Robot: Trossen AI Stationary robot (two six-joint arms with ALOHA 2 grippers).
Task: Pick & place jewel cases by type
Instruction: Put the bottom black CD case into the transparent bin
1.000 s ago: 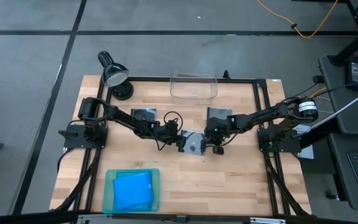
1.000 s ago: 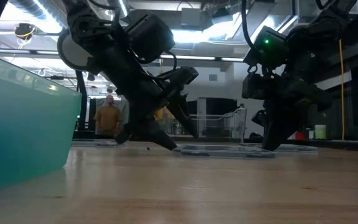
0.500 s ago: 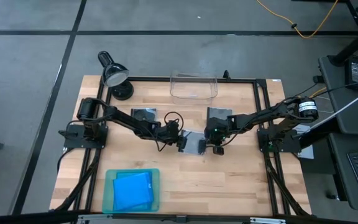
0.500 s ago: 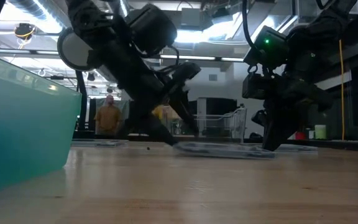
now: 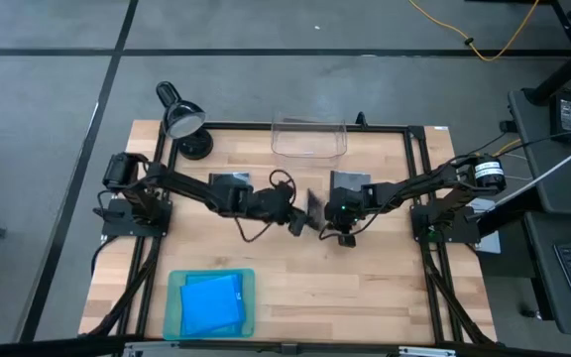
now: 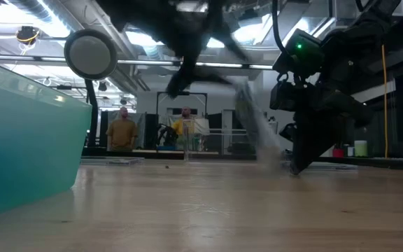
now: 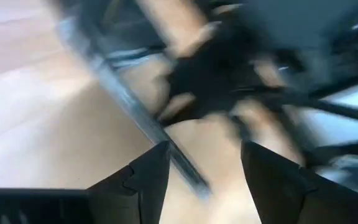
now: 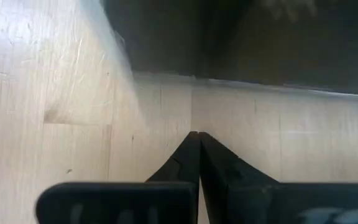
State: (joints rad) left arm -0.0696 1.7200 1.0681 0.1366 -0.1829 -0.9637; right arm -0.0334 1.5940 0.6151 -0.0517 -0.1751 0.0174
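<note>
On the left, near the front of the table, we are looking at the teal tray (image 5: 178,315) with blue cases (image 5: 212,304) stacked inside it. Farther back, one dark grey case (image 5: 230,182) is lying flat beside the left arm. In the middle, our left gripper (image 5: 300,212) is tipping another grey case (image 5: 315,207) up on its edge — its fingers are standing apart with the thin case between them. We cannot tell if they are truly pinching it. Just to the right, our right gripper (image 5: 345,238) is resting its tips on the wood, fingers pressed together. A third grey case (image 5: 348,181) is lying behind it. We think the lift is just starting. Next, the case needs a firm hold and a trip to the clear bin (image 5: 309,139) at the back.
</note>
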